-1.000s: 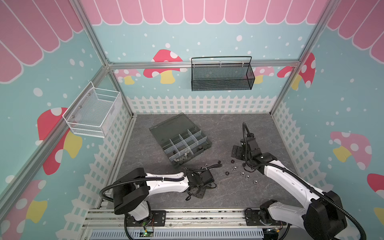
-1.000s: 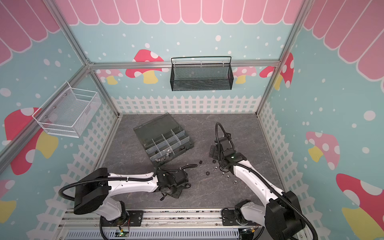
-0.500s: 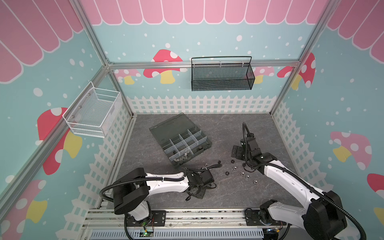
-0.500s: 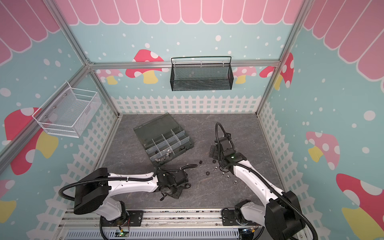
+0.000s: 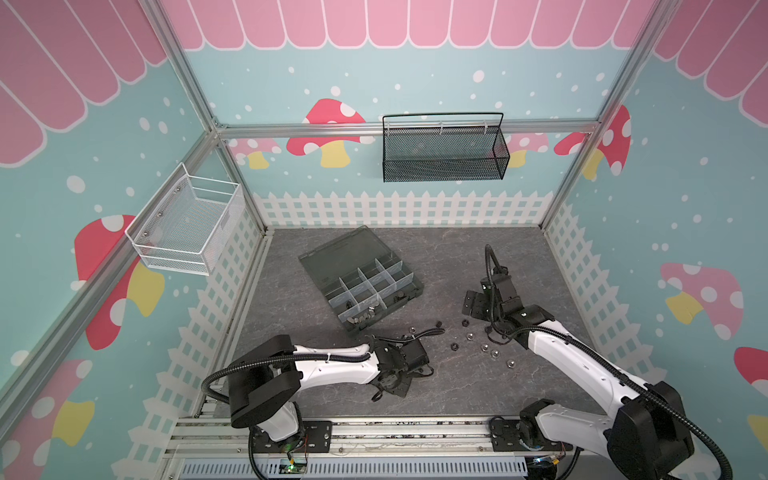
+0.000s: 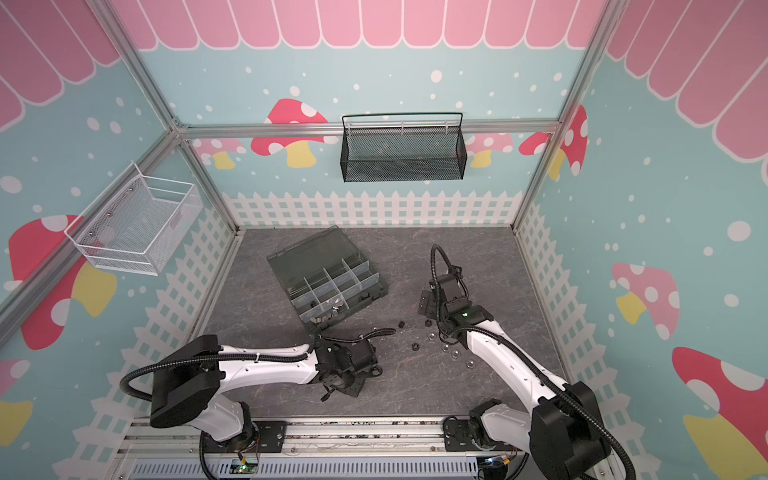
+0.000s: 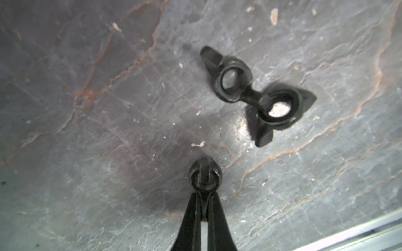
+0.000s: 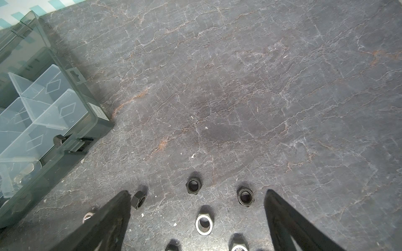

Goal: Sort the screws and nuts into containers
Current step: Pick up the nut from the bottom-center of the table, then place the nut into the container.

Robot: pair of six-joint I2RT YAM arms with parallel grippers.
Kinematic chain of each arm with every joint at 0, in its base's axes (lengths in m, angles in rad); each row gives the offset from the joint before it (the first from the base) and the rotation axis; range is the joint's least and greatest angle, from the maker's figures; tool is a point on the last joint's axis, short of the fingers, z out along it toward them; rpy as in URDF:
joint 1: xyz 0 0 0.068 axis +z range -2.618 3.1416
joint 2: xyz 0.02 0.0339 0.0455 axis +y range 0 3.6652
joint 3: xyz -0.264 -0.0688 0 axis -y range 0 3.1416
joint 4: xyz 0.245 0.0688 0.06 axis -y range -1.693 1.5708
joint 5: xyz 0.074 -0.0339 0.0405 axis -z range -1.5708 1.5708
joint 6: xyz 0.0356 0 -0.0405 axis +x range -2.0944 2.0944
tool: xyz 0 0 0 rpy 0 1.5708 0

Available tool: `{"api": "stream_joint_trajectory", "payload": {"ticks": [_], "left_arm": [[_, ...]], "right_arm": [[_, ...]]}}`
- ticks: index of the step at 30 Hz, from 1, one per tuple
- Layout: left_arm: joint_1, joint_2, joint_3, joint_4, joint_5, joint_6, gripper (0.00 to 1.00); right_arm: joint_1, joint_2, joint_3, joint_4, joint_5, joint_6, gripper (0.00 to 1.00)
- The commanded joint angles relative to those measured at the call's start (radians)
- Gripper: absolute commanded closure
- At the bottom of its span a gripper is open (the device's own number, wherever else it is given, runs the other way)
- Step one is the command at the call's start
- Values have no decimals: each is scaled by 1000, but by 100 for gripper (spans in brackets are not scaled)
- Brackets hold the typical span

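Top views, organizer box [image 5: 360, 286]: it sits open on the grey table [image 5: 436, 257], lid laid back toward the fence, a few silver and dark pieces in its near compartments.
Top views, my left gripper [image 6: 338, 384]: low over the table near the front rail, in front of the box; from here I cannot make out my tips.
Top views, my right gripper [image 5: 473, 305]: over the table to the right of the box, with loose nuts [image 5: 482, 345] scattered just in front of it.
Left wrist view, my left gripper [image 7: 204, 192]: my jaws are pinched together on a black wing nut [image 7: 205, 175], held edge-on at my tips.
Left wrist view, two more black wing nuts [image 7: 256, 95]: lying on the table, touching each other, apart from the one I hold.
Right wrist view, my right gripper [image 8: 196, 200]: jaws spread wide, gripping nothing.
Right wrist view, black hex nuts [image 8: 193, 185]: they lie on the table between my fingers [image 8: 280, 215], with a silver nut [image 8: 204, 222] beside them.
Right wrist view, box corner [image 8: 99, 117]: a black screw [image 8: 59, 140] lies in a compartment.
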Motion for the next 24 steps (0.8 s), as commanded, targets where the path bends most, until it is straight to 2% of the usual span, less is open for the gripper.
{"api": "stream_joint_trajectory", "payload": {"ticks": [1,7,12,18,24], "left_arm": [[-2,27,-2,-7,-12,-13,100],[1,-10,-6,-7,-49,-34,100],[54,-74,-4,-16,-102,-28,100],[212,-190,21,-34,-188,43,100],[419,-270,62,-44,-260,124,100]], "right_arm": [[-6,2,-17,-2,10,18,3],[-5,2,-19,-2,10,19,3],[-6,-6,-19,-3,14,15,3],[-5,-6,-14,-2,15,17,3],[-5,6,-3,4,9,19,3]]}}
